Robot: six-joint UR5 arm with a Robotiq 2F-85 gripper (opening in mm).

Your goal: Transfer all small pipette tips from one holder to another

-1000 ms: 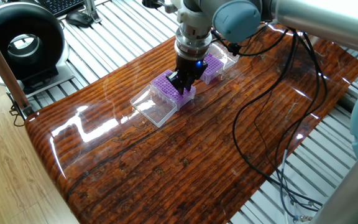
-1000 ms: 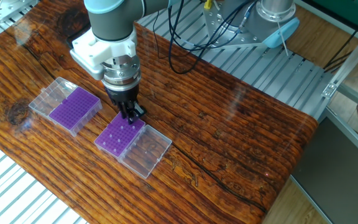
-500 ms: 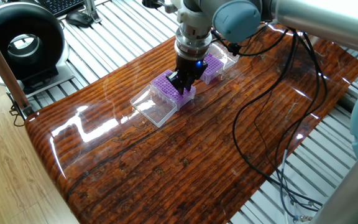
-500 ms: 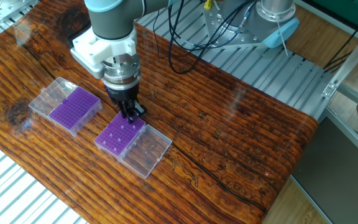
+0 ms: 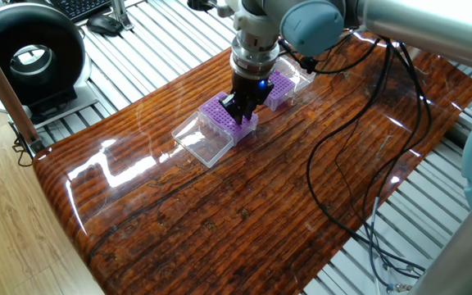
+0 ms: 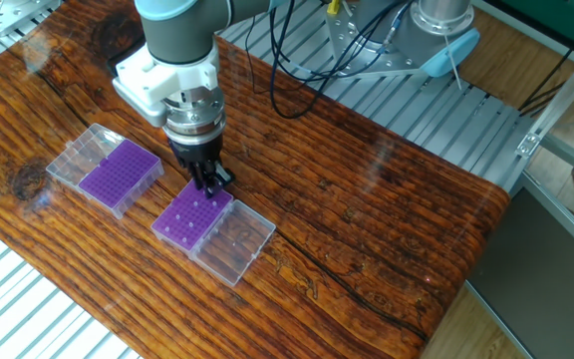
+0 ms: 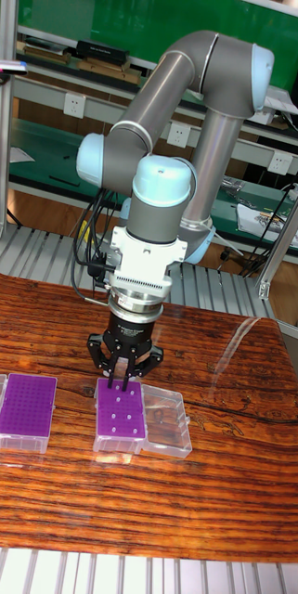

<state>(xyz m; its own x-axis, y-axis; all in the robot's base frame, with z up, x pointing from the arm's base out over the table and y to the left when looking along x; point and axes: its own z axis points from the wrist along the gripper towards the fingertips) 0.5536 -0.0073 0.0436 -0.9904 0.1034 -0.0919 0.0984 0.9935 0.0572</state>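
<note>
Two purple holders lie on the wooden table, each with a clear lid folded open beside it. The nearer holder carries several small pipette tips, seen as scattered pale dots. The other holder shows only a fine dotted grid. My gripper points straight down at the far edge of the nearer holder. Its fingertips are partly open just above the top row. Whether a tip sits between them is too small to see.
Clear lids extend from each holder. Black cables trail across the table's right side. A slatted metal bench borders the table, and a round black device stands off the table at the left.
</note>
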